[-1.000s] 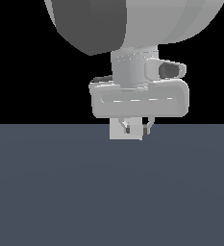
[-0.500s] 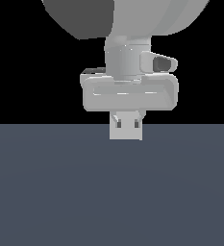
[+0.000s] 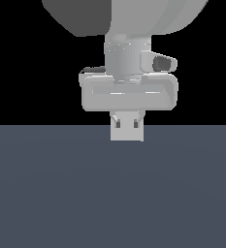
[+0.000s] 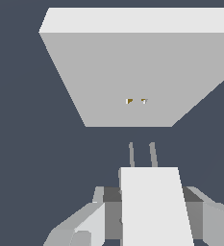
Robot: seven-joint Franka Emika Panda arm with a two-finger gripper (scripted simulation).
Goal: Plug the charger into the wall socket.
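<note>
In the wrist view my gripper [image 4: 152, 211] is shut on the charger [image 4: 154, 206], a white block held between the grey fingers [image 4: 87, 223]. Its two thin prongs [image 4: 142, 153] point at the wall socket [image 4: 128, 72], a light-grey upright panel with two tiny holes [image 4: 136, 101] at its centre. A small gap separates the prong tips from the panel's face. In the exterior view the gripper [image 3: 127, 118] hangs just in front of the small light panel [image 3: 127, 133]. The charger cannot be told apart there.
A dark blue-grey floor [image 3: 112, 193] spreads under everything. The arm's big grey links [image 3: 134, 19] fill the top of the exterior view. No other objects show.
The hand has shifted slightly toward the exterior view's left and upward. The panel has stayed in place.
</note>
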